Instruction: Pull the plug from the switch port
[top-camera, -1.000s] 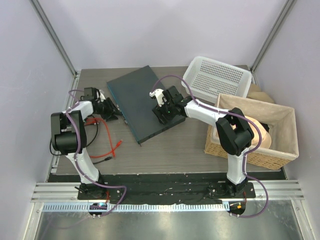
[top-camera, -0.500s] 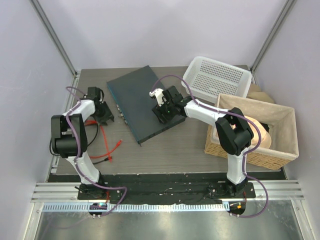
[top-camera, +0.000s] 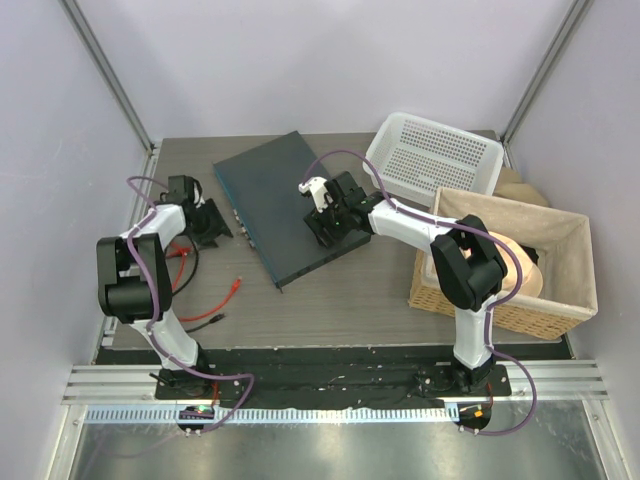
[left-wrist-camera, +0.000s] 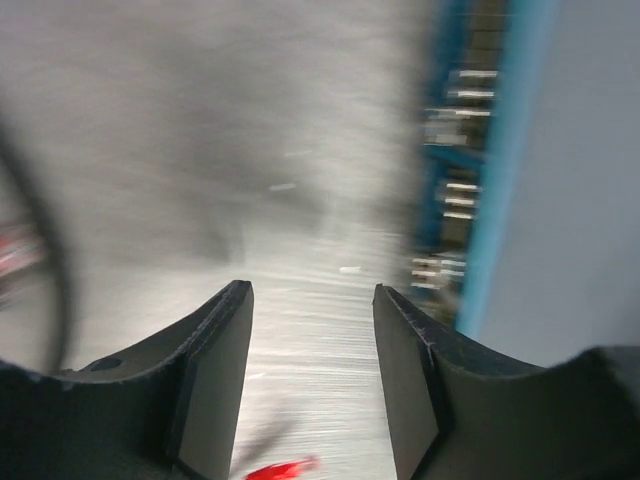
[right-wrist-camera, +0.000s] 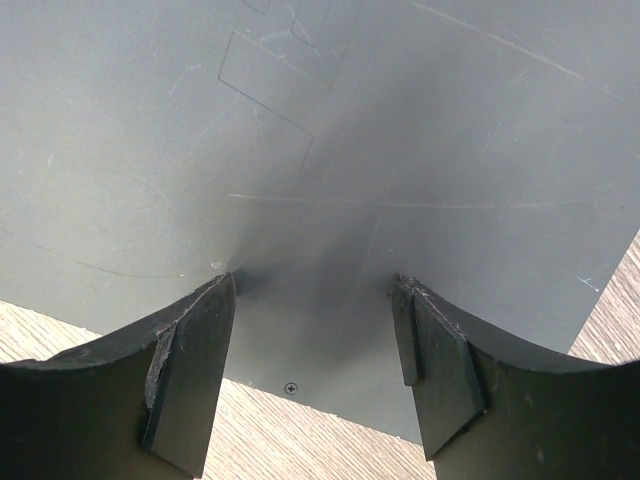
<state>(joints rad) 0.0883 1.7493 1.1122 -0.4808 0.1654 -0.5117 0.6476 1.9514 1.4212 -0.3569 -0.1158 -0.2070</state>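
Overhead, a grey-brown wood-grain table (top-camera: 340, 300) fills a booth of pale lilac walls (top-camera: 330, 60), with slanted metal posts (top-camera: 105, 70) at the two far corners. A black base plate (top-camera: 330, 365) carrying both arms runs along the near edge.

The switch (top-camera: 270, 190) lies flat and askew on the far middle of the table, one corner near the back edge. Its socket-bearing front edge (left-wrist-camera: 500, 150) faces left. A white perforated basket (top-camera: 435, 155) sits just beyond its right side. A cloth-lined wicker basket (top-camera: 480, 305) occupies the right margin, well apart from the switch.

The left gripper (top-camera: 220, 225) is low over the table, just left of the socket edge and apart from it. In the blurred wrist view its fingers (left-wrist-camera: 215, 380) are spread with tabletop and the end of a red plug showing between them. The right gripper (top-camera: 328, 222) is set down on the switch's lid near its lower right edge. Its fingers (right-wrist-camera: 190, 370) are also spread wide, holding nothing, and a corner of the lid shows just past the tips.

The red cable (top-camera: 200, 318) lies in loose curves on the left part of the table. Its plug (top-camera: 237, 286) rests free on the boards, near the switch's near corner but not touching it.

A bare band of tabletop separates the switch's near corner from the base plate. The strip between the socket edge and the left wall is narrow and shared by the left arm and the cable.
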